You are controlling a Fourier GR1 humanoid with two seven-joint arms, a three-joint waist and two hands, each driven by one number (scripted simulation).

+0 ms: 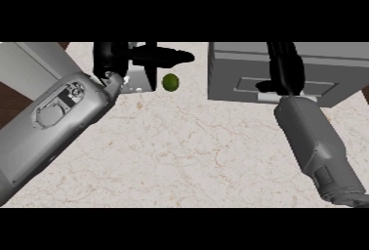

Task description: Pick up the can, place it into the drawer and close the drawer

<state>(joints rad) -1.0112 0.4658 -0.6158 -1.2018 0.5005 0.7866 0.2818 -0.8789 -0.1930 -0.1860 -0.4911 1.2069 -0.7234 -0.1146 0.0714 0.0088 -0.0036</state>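
A silvery, boxy thing stands at the counter's far left, next to the small green can (171, 82). My left hand (113, 57) is over the silvery thing, left of the can, with a finger stretched out to the right. The hand hides much of the silvery thing. At the far right is the grey drawer unit (238, 66), whose front panel has a recess (317, 88). My right hand (283, 68) lies stretched over that unit with straight fingers, the thumb (264, 87) at the front panel. I cannot tell whether the drawer is pulled out.
A grey slab (32, 61) lies at the far left behind my left forearm (57, 117). Dark wood floor (10, 100) shows past the counter's left edge. The marble counter (194, 146) spreads between my two forearms.
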